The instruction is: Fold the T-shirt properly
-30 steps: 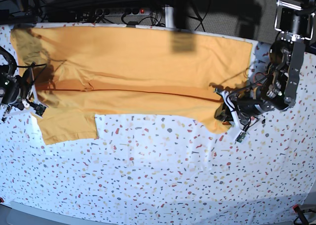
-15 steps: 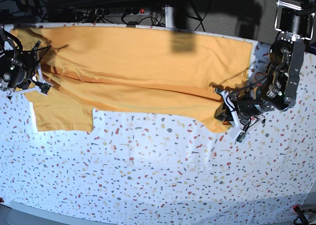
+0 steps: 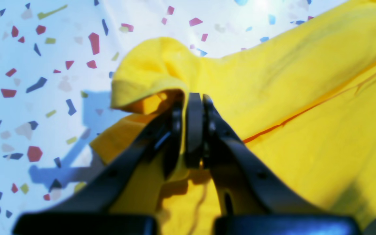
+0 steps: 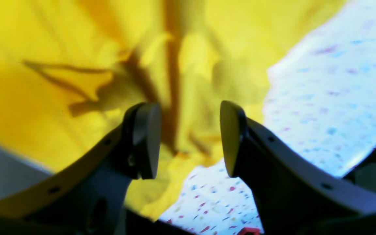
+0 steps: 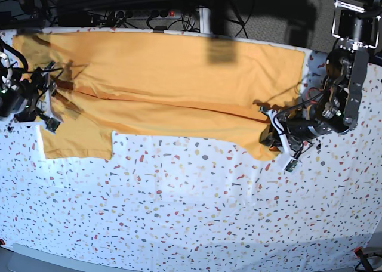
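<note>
Along far edge of table [image 5: 197, 224]: T-shirt [image 5: 179, 75] spread flat, long crease through middle, plain orange-yellow. I read step as lengthwise fold in hand. My left pincer [image 3: 191, 130] clamped on bunched cloth at corner. My right pincer [image 4: 189, 140] gaping, nothing between pads, cloth just beyond. Next move calls for fresh grip at right end, both ends lifted evenly.
</note>
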Robot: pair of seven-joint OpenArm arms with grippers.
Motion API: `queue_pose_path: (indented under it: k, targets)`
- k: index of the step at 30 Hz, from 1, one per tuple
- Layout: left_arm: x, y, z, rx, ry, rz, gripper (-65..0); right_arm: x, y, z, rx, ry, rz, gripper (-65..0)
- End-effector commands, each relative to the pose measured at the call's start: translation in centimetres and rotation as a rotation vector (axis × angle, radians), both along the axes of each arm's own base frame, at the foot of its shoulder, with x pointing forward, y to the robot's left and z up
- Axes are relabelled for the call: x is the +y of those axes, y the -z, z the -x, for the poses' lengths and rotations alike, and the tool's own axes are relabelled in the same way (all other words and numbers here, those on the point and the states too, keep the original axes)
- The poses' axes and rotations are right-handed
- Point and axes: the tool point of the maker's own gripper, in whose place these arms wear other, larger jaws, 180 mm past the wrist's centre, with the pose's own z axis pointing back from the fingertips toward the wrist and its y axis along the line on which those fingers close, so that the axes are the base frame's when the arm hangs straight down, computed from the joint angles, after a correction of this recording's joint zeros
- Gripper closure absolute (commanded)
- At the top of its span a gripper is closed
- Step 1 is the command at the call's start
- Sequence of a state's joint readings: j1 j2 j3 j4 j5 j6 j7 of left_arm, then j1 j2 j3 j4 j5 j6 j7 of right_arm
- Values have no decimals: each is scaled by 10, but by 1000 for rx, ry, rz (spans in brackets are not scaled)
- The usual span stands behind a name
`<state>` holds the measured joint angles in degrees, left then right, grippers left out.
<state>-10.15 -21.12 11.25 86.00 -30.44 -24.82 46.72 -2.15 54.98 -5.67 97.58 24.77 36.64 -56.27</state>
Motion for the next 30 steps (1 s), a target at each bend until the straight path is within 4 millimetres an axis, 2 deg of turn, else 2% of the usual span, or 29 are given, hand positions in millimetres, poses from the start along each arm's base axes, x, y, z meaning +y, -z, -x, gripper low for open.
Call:
queue_pose_path:
  k: [1,5,10,15,18,23,30]
  targets:
    - [0,-18,-12,-58,-3,20,0,-6,-21,-19,-87,22,-7,-293]
    - [0,-18,-12,-59,-3,21,0,-1,-41,-62,-295,175,-207,-293]
    - [0,-18,-12,-59,-3,21,0,7,-21,-99,-324,258,-360,-293]
    - [0,-18,-12,-59,-3,21,0,-21,-16,-132,-322,352,-281,-293]
    - [0,-19,-12,-62,-3,23,0,-31,-17,-149,-323,418,-325,-293]
    - [-1,-20,-13,-63,-4,30,0,-48,-5,-162,-288,515,-365,-293]
    - [-1,-20,-13,-63,-4,32,0,-53,35,-149,-190,566,-332,-292]
